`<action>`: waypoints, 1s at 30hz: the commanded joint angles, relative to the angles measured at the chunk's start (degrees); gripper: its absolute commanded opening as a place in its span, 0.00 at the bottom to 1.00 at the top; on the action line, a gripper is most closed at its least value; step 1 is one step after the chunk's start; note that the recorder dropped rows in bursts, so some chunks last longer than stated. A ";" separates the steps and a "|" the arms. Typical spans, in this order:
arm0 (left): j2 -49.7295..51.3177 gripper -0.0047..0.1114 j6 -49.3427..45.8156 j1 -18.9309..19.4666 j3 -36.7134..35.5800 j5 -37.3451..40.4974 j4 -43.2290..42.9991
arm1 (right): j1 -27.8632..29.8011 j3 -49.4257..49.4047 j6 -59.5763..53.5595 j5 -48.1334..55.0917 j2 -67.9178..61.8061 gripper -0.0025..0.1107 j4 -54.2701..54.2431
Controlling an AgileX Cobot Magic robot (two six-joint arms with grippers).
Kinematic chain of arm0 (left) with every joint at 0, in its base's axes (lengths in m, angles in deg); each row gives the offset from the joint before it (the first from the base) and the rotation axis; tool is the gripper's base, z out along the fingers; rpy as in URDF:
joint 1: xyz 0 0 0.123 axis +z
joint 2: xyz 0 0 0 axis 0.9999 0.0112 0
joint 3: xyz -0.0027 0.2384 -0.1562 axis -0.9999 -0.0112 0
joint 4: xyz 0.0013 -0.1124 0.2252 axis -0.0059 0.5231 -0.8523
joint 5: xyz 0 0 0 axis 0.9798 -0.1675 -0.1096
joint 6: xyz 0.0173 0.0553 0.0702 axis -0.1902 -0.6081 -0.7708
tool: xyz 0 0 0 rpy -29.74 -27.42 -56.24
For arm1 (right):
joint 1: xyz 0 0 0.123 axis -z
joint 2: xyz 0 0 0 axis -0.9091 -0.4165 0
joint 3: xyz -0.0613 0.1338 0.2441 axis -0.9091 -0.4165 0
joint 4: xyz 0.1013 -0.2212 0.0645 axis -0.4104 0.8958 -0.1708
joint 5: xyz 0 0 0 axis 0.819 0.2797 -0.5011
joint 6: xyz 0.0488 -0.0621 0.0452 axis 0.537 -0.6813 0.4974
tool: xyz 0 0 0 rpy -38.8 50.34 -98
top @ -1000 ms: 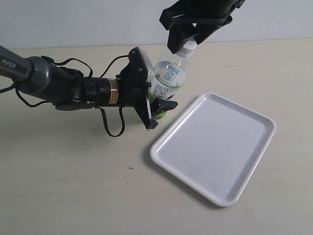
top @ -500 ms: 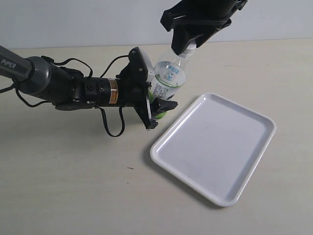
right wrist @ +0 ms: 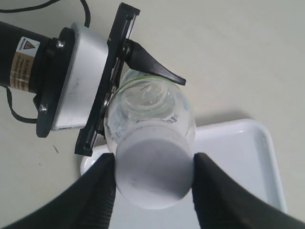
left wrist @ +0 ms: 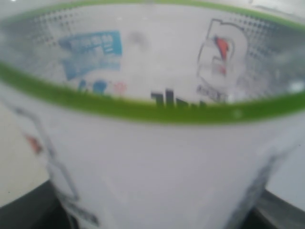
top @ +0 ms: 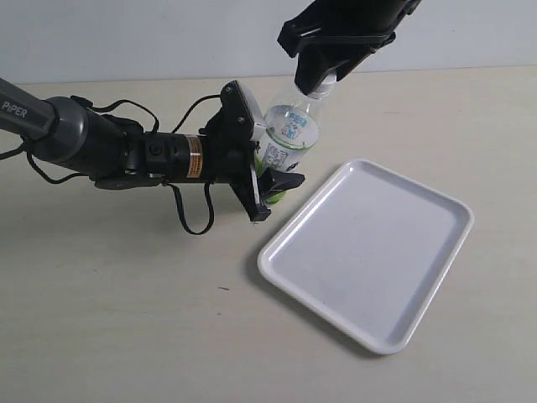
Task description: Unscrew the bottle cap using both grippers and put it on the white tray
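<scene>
The bottle (top: 289, 134) stands tilted on the table, with my left gripper (top: 273, 159) shut on its labelled lower body from the left. In the left wrist view the label (left wrist: 152, 157) fills the picture, blurred and very close. My right gripper (top: 319, 80) comes down from above onto the bottle's neck. In the right wrist view its two black fingers press on both sides of the round white bottle cap (right wrist: 153, 174), so it is shut on the cap. In the exterior view the right gripper hides most of the cap. The white tray (top: 369, 252) lies just right of the bottle.
The left arm (top: 101, 147) with its looping cables stretches in from the left along the beige table. The tray (right wrist: 238, 157) shows below the bottle in the right wrist view. A pale wall (top: 168, 38) closes the back of the table.
The right gripper's jaws have narrowed onto the bottle cap. The left gripper, the bottle and the tray have not moved.
</scene>
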 commanded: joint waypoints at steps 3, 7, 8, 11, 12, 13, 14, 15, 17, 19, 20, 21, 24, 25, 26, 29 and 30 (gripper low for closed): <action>-0.17 0.04 0.13 0.14 -0.20 1.06 -0.70 | -0.08 0.36 -11.49 -0.12 0.54 0.02 0.39; -0.17 0.04 0.13 0.14 -0.20 1.06 -0.70 | -0.08 0.36 -17.17 -0.23 0.54 0.02 0.39; -0.17 0.04 0.13 0.14 -0.20 1.06 -0.70 | -0.08 0.36 -18.26 -0.23 0.54 0.02 0.39; -0.17 0.04 0.13 0.14 -0.20 1.06 -0.70 | -0.08 0.36 -22.42 -0.23 0.54 0.02 0.39; -0.17 0.04 0.13 0.14 -0.20 1.06 -0.70 | -0.08 0.36 -23.46 -0.23 0.54 0.02 0.39; -0.17 0.04 0.13 0.14 -0.20 1.06 -0.70 | -0.08 0.36 -24.86 -0.23 0.54 0.02 0.39; -0.17 0.04 0.13 0.14 -0.20 1.06 -0.70 | -0.08 0.36 -25.85 -0.23 0.54 0.02 0.39; -0.17 0.04 0.13 0.14 -0.20 1.06 -0.70 | -0.08 0.36 -27.36 -0.23 0.54 0.02 0.39; -0.17 0.04 0.21 0.14 -0.20 1.06 -0.70 | -0.08 0.36 -30.26 -0.23 0.54 0.02 0.28; -0.17 0.04 0.21 0.14 -0.20 1.06 -0.70 | -0.08 0.36 -32.96 -0.23 0.54 0.02 0.28; -0.17 0.04 0.36 0.14 -0.20 1.06 -0.70 | -0.08 0.36 -34.41 -0.23 0.54 0.02 0.28; -0.17 0.04 0.36 0.14 -0.20 1.06 -0.70 | -0.08 0.36 -36.25 -0.23 0.54 0.02 0.28; -0.17 0.04 0.64 0.14 -0.20 1.06 -0.70 | -0.08 0.36 -41.57 -0.23 0.54 0.02 0.28; -0.17 0.04 0.90 0.14 -0.20 1.06 -0.70 | -0.08 0.36 -43.43 -0.23 0.54 0.02 0.28; -0.17 0.04 1.25 0.14 -0.20 1.06 -0.70 | -0.08 0.36 -44.72 -0.23 0.54 0.02 0.28; -0.17 0.04 2.18 0.14 -0.20 1.06 -0.70 | -0.08 0.36 -49.45 -0.23 0.54 0.02 0.17; -0.17 0.04 2.29 0.14 -0.20 1.06 -0.70 | -0.08 0.36 -51.31 -0.23 0.54 0.02 0.17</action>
